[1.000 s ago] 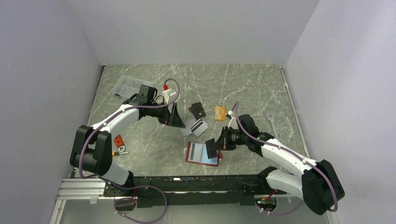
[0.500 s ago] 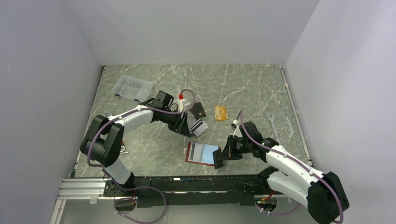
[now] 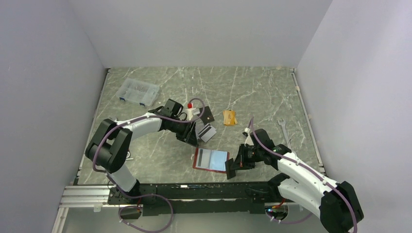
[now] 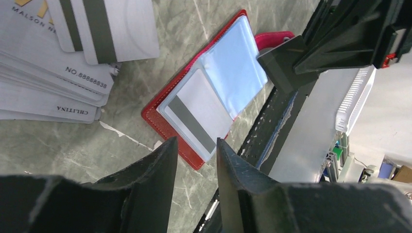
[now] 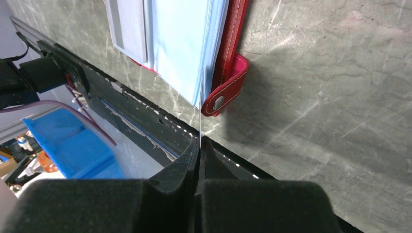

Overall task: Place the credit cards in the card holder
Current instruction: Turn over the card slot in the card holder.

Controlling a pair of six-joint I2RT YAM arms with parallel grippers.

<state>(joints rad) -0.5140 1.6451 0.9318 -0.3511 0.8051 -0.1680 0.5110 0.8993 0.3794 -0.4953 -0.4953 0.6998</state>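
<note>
Pale plain walls (image 3: 204,34) closed in the grey-green marbled table (image 3: 262,92), which looked smooth and hard, so flat cards would likely be awkward to lift. The dark-red leather card holder (image 3: 210,160) lay open at the near edge, probably soft and floppy. The right gripper (image 3: 232,170) was pressed together on the edge of a black card. The grey-white striped credit cards (image 4: 48,82) lay fanned just beyond the holder; light, stiff and slick, they seemed best taken by an overhanging edge. The left gripper (image 4: 197,145) hovered partly spread, empty.
</note>
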